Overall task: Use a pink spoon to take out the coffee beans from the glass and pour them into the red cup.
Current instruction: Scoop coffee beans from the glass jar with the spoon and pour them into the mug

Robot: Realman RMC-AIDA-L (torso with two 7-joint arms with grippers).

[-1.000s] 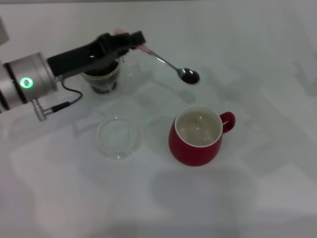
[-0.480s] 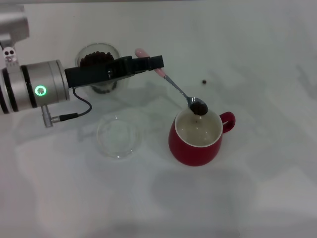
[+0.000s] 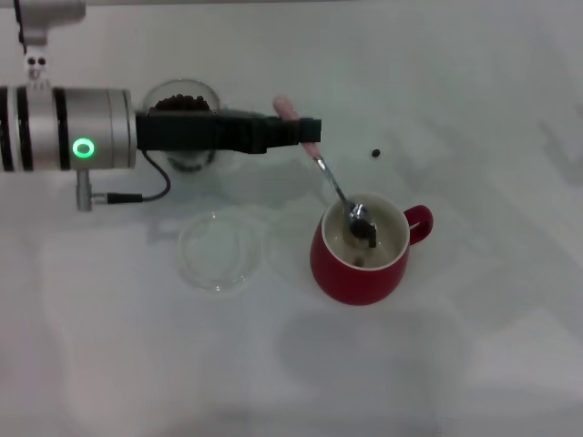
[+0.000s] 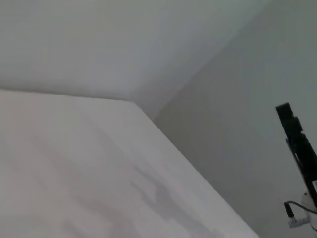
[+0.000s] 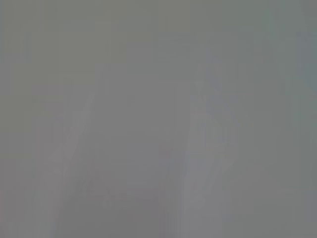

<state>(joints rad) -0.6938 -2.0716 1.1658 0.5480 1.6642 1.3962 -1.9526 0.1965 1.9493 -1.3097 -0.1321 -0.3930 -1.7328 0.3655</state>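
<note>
In the head view my left gripper point(image 3: 305, 134) is shut on the pink spoon point(image 3: 332, 182), holding its pale pink handle. The spoon slants down and its silver bowl is tipped inside the red cup point(image 3: 360, 264). Coffee beans point(image 3: 367, 233) lie at the spoon bowl and on the cup's white inside. One stray bean point(image 3: 375, 153) lies on the table behind the cup. The glass point(image 3: 185, 123) with dark beans stands at the back left, partly behind my left arm. My right gripper is out of view.
A shallow clear glass dish point(image 3: 218, 250) lies left of the red cup, in front of the glass. My left arm stretches across from the left edge above the table. The white table point(image 3: 474, 346) runs wide on the right and front.
My left gripper moved right and forward with the spoon toward the red cup. The spoon bowl dipped into the cup and beans fell in. One bean dropped onto the table.
</note>
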